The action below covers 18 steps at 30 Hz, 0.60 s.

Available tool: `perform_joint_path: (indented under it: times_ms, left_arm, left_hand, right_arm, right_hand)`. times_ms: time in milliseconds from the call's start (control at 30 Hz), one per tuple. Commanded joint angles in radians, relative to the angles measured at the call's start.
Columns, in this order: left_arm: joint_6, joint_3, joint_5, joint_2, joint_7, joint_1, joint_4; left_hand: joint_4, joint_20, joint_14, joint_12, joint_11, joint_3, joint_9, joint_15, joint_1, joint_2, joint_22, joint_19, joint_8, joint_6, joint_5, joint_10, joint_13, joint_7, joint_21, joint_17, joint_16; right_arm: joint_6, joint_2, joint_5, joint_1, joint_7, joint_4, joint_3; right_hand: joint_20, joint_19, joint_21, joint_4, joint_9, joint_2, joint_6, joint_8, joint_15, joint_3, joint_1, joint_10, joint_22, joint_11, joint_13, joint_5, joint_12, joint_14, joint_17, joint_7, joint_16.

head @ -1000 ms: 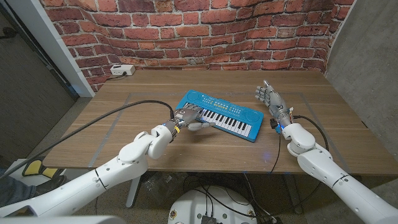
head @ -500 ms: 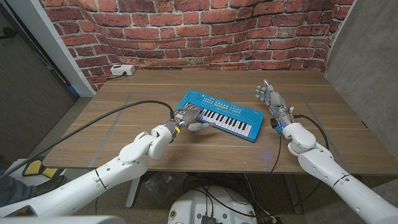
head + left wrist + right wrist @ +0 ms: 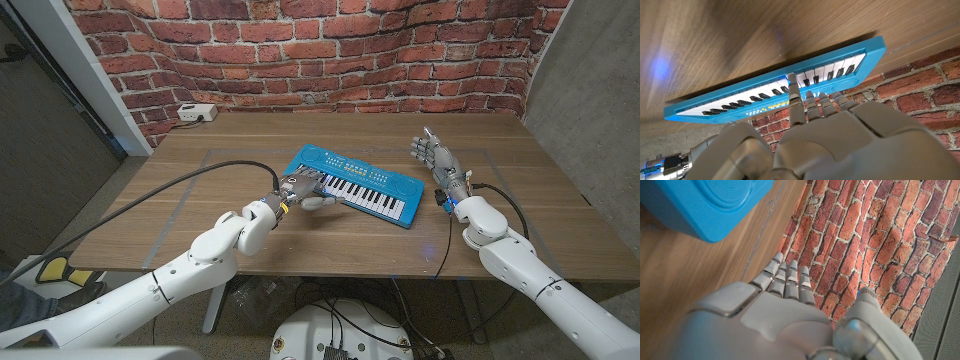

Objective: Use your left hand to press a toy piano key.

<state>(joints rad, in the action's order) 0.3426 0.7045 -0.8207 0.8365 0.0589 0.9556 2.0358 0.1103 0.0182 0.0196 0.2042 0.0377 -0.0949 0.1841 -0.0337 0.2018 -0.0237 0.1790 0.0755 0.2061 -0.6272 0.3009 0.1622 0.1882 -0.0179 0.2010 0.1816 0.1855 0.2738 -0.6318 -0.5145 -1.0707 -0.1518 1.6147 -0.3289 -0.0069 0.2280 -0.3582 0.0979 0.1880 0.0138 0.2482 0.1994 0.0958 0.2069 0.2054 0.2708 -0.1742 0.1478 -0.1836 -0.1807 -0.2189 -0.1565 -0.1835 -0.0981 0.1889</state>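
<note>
Wooden table (image 3: pixel 200 215) holds our blue toy piano (image 3: pixel 353 186), lying slantwise, keys toward us. Our left hand (image 3: pixel 303 189) pokes one finger onto a key; our right hand (image 3: pixel 433 155) stays spread, holding nothing.

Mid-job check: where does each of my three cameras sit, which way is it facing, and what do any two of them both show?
Head view: on the robot's head, looking down at the table; both arms, left hand at the toy piano, right hand beside it.
Left wrist view: along the left hand's palm side, one of its fingers reaching to the keys, brick wall behind.
Right wrist view: along the right hand's palm side, facing the brick wall.
Shared: all three show the toy piano.
</note>
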Motion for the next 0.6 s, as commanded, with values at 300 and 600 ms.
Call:
perform_joint_path:
  times_ms: [300,600]
  left_arm:
    - [0.021,-0.026,0.001,-0.002,-0.031,0.005,0.032]
    - [0.018,-0.031,-0.013,0.006,-0.031,0.002,0.049]
  left_hand:
    - [-0.005,0.004,0.008,0.007,0.006,-0.002,0.002,-0.01,0.011,-0.007,0.005,0.002,0.004,-0.026,0.002,0.01,0.003,0.0,0.004,0.0,0.003]
    - [-0.006,0.009,0.01,0.007,0.01,-0.004,0.002,-0.012,0.015,-0.009,0.005,0.004,0.006,-0.036,0.001,0.013,0.003,0.002,0.004,0.0,0.003]
  right_arm:
    - [0.033,0.031,0.005,0.027,0.014,-0.049,-0.017]
    - [0.045,0.039,0.004,0.032,0.015,-0.061,-0.017]
  right_hand:
    - [0.003,0.007,0.009,0.003,0.004,0.006,0.005,0.0,0.009,0.001,0.0,0.011,-0.006,-0.001,-0.004,-0.004,0.002,-0.005,-0.002,0.001,-0.003]
    - [0.004,0.008,0.011,0.004,0.004,0.007,0.004,-0.001,0.008,0.001,-0.001,0.012,-0.006,-0.002,-0.004,-0.004,0.002,-0.005,-0.002,0.001,-0.003]
